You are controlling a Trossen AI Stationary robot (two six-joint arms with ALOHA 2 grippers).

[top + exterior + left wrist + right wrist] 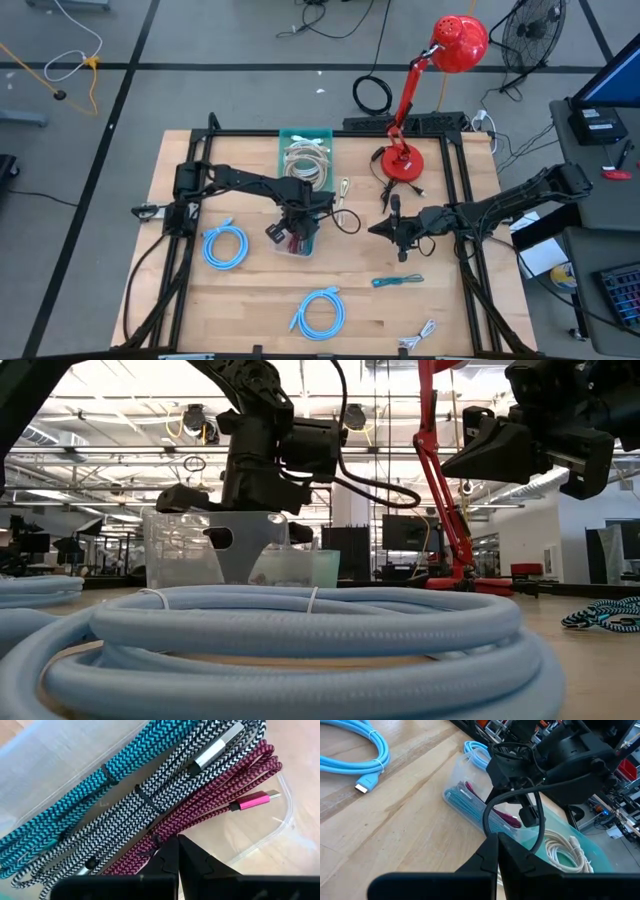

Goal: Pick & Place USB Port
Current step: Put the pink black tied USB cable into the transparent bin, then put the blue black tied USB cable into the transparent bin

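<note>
- My left gripper [177, 851] hangs over the clear plastic bin [300, 243] near table centre; fingers pressed together, nothing between them.
- Bin holds three braided USB cables side by side: teal cable [75, 800], black-and-white cable [150, 795], magenta cable [210, 795]. My closed tips point at the magenta bundle, just above it; contact I cannot confirm.
- Magenta plug [255, 799] lies free toward the bin wall, at about 2 o'clock from my tips in the wrist view.
- My right gripper [385, 229] waits at 3 o'clock from the bin, well apart, also closed and empty.
- Another teal braided cable [398, 282] lies on the table [250, 300] at about 4 o'clock from the bin; judged the likely next pick, or I am retrieving from the bin. Cannot tell which.
- To do well: open before descending, straddle the whole bundle across its width near a tie band, not a single strand.
- Risk: snagging the neighbouring black-and-white cable, or dragging the light bin.
</note>
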